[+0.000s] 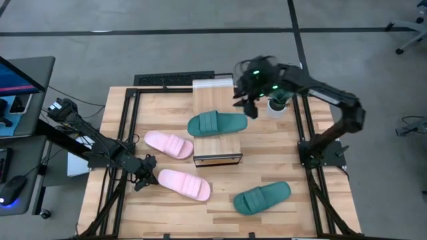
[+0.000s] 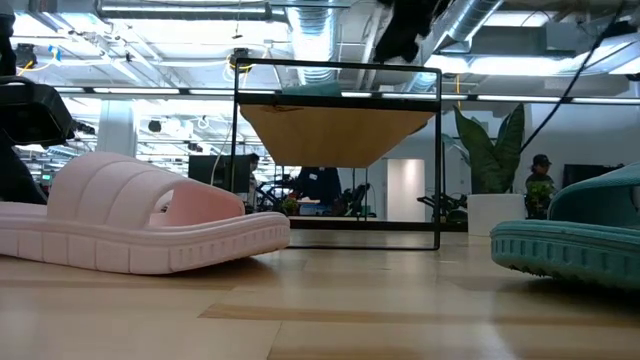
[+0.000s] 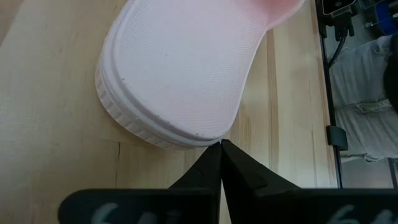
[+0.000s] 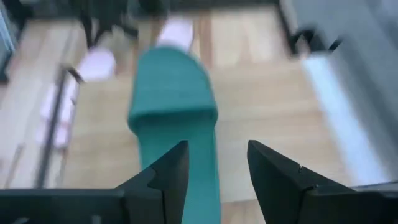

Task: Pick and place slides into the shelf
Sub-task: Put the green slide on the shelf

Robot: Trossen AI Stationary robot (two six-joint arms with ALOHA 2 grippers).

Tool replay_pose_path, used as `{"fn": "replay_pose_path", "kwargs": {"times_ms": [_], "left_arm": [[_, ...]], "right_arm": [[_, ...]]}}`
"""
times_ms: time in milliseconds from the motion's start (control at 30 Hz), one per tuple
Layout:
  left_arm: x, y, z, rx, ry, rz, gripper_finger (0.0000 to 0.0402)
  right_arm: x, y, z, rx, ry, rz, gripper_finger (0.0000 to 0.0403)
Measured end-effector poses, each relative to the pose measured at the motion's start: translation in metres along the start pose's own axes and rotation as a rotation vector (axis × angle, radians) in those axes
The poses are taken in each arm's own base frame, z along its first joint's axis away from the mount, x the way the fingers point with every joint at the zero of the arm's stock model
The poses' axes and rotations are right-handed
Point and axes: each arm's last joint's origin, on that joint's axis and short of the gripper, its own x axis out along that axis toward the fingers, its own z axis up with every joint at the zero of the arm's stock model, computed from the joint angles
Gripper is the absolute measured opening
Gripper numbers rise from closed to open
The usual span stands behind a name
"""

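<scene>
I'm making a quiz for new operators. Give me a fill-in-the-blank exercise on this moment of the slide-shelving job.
1. The slide lying on top of the shelf is ____ in colour.
2. The number of slides on the tabletop, off the shelf, is ____.
3. The right gripper, above one end of the teal slide, has its fingers ____.
4. The shut left gripper rests beside a ____ slide.

Missing words: teal; three; open; pink

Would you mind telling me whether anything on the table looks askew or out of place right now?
One teal slide lies crosswise on the shelf, both ends overhanging its plank top. The open right gripper hovers beside its end. Two pink slides and another teal one lie scattered on the tabletop.
</scene>
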Motion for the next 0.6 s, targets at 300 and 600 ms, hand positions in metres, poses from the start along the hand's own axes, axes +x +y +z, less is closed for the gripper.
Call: {"fn": "replay_pose_path", "kwargs": {"times_ms": [300,600], "left_arm": [[0.000,0.000,0.000,0.000,0.000,0.000,0.0000],[0.000,0.000,0.000,0.000,0.000,0.000,0.0000]], "right_arm": [[-0.083,0.023,0.000,-0.032,-0.282,0.023,0.0142],[-0.094,0.041,-0.041,-0.007,-0.280,0.024,0.0132]]}}
